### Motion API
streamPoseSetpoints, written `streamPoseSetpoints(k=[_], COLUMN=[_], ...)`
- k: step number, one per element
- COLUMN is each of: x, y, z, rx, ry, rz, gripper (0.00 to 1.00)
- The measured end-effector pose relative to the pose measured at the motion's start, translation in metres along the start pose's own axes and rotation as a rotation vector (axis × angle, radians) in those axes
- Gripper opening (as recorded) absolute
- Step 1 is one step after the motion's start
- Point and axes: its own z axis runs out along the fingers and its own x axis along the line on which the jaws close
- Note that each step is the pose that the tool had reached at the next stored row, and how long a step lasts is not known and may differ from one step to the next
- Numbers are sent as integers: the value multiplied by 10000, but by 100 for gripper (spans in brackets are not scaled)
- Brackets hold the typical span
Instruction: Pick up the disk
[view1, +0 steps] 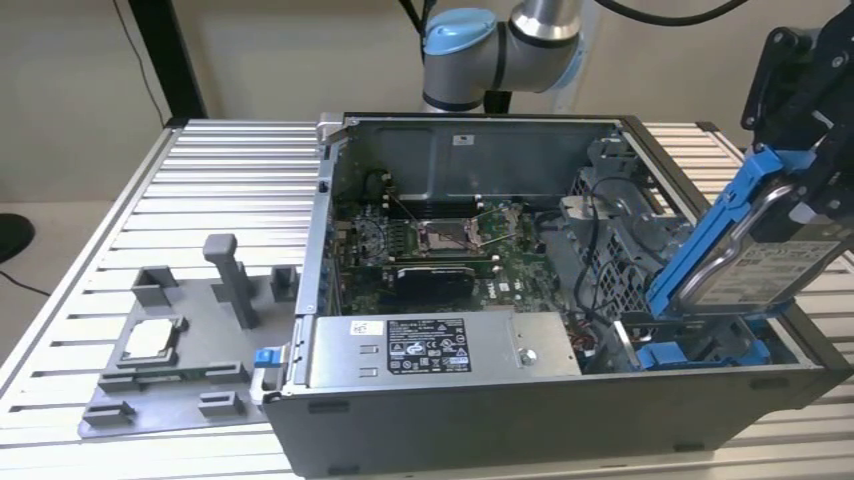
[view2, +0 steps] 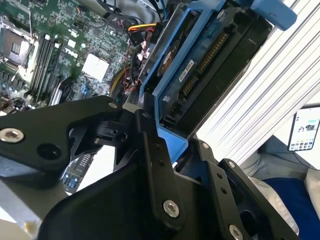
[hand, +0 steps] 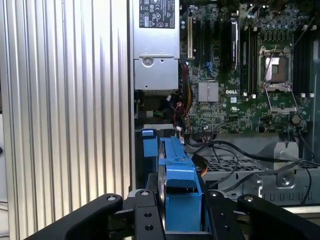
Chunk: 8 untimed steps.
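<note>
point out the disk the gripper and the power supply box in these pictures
the disk (view1: 767, 265), exterior view, on its labelled silver face, tilted above the case.
the gripper (hand: 181, 210), first wrist view, midway between its black fingers, on the blue rail.
the power supply box (view1: 441, 345), exterior view, on its label.

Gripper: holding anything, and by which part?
Yes. The gripper is shut on the disk, clamping the end of its blue carrier, tilted above the open case.

- The disk (view1: 767, 268): silvery brushed metal, paper label, glossy blue plastic rails.
- The gripper (hand: 181, 212): matt black metal.
- The table (view1: 227, 180): ribbed, satin aluminium.
- The computer case (view1: 534, 425): dull grey metal.
</note>
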Motion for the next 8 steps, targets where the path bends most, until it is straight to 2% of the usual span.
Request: streamPoseSetpoints(k=[8], x=[-9], y=[1], z=[4], rx=[2], ry=[0], rz=[-6], gripper=[0])
